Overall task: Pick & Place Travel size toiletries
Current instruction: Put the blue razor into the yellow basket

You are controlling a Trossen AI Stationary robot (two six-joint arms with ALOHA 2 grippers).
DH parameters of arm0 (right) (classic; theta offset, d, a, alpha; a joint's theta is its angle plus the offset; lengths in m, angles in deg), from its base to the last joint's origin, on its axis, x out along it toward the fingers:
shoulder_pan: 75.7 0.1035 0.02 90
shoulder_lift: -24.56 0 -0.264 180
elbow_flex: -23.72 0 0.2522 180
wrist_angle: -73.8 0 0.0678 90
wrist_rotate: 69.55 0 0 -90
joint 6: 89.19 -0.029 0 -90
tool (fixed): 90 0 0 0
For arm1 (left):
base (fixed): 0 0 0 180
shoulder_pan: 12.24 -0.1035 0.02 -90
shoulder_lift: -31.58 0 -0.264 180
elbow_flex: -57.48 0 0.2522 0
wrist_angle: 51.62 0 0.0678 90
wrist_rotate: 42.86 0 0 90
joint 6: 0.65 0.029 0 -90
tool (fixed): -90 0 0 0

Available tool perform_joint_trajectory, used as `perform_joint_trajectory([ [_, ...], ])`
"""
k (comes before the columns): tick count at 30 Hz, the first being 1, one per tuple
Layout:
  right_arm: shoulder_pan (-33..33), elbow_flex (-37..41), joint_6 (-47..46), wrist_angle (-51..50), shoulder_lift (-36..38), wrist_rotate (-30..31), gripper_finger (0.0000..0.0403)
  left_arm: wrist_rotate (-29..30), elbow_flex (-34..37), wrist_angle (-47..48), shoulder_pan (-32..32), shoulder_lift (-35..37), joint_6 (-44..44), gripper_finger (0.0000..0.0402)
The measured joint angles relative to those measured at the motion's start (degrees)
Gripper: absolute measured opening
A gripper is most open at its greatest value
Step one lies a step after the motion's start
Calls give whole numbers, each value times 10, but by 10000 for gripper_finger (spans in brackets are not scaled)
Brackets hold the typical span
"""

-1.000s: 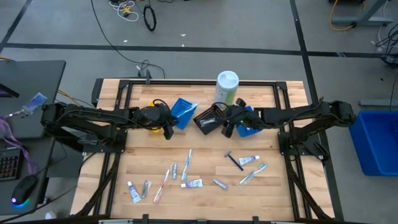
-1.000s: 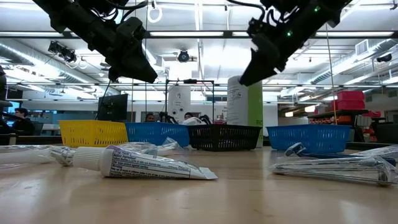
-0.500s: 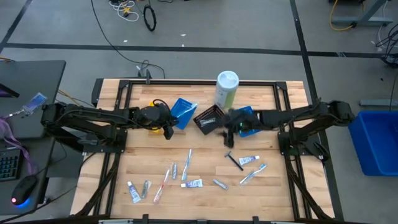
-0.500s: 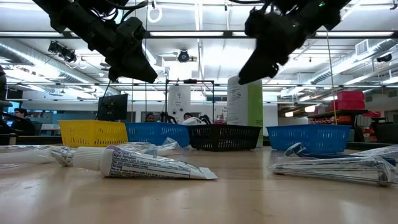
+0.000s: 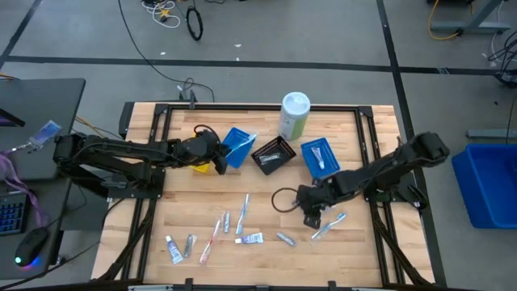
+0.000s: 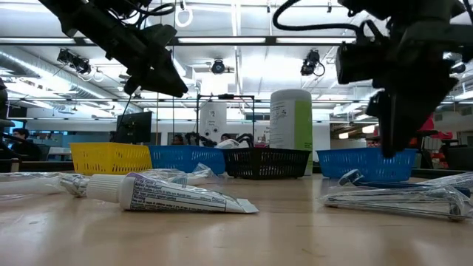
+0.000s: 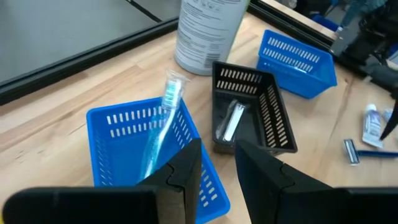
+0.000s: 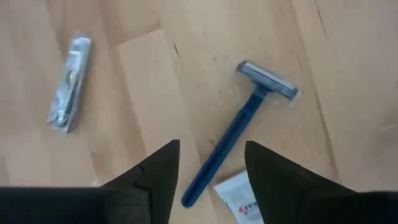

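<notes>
Several toiletries lie flat on the wooden table: toothbrushes (image 5: 244, 212) and small tubes (image 5: 249, 238) toward the near edge. My right gripper (image 5: 312, 217) hangs open just above a dark-blue razor (image 8: 249, 124). The razor runs up between its fingers in the right wrist view. A silvery tube (image 8: 69, 84) lies off to one side and a white toothpaste tube's corner (image 8: 239, 196) sits by the razor handle. My left gripper (image 5: 216, 164) waits open above the left blue tray (image 5: 237, 145), which holds a toothbrush (image 7: 161, 118).
A black tray (image 5: 273, 153) holds a silvery tube (image 7: 230, 121). The right blue tray (image 5: 317, 155) holds a white tube. A yellow tray (image 6: 109, 157) sits under my left arm. The white-and-green canister (image 5: 294, 115) stands at the far edge. A cable loop (image 5: 283, 199) trails beside my right gripper.
My right gripper has left the black tray, swung toward the table's near edge and dropped down, and its fingers now point at the razor. My left arm has kept still.
</notes>
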Motion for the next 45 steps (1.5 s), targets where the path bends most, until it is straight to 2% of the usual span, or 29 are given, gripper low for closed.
perform_joint_trajectory([
  [7, -4, 0, -6, -2, -63, 84, 238, -2, 0, 0, 0, 0, -6, 104],
  [12, -14, -3, -11, 10, -96, 73, 238, -3, 0, 0, 0, 0, -6, 104],
  [16, -15, -2, -16, 17, -101, 75, 205, -3, 0, 0, 0, 0, -6, 104],
  [27, -17, 0, -17, 34, -92, 85, 64, -3, 0, 0, 0, 0, -13, 104],
  [34, -27, -28, -2, 44, -47, 86, 46, -4, 0, 0, 0, 0, -16, 104],
  [37, -36, -46, 52, 50, -15, 130, 46, -6, 0, -1, 0, 0, -5, 104],
  [40, -52, -57, 90, 92, 16, 227, 46, -11, 0, -19, 0, 0, 14, 104],
  [43, -76, -57, 107, 163, 39, 313, 46, -62, 0, -57, 0, 0, 66, 104],
  [45, -94, -57, 134, 215, 51, 322, 45, -114, 0, -93, 0, 0, 108, 104],
])
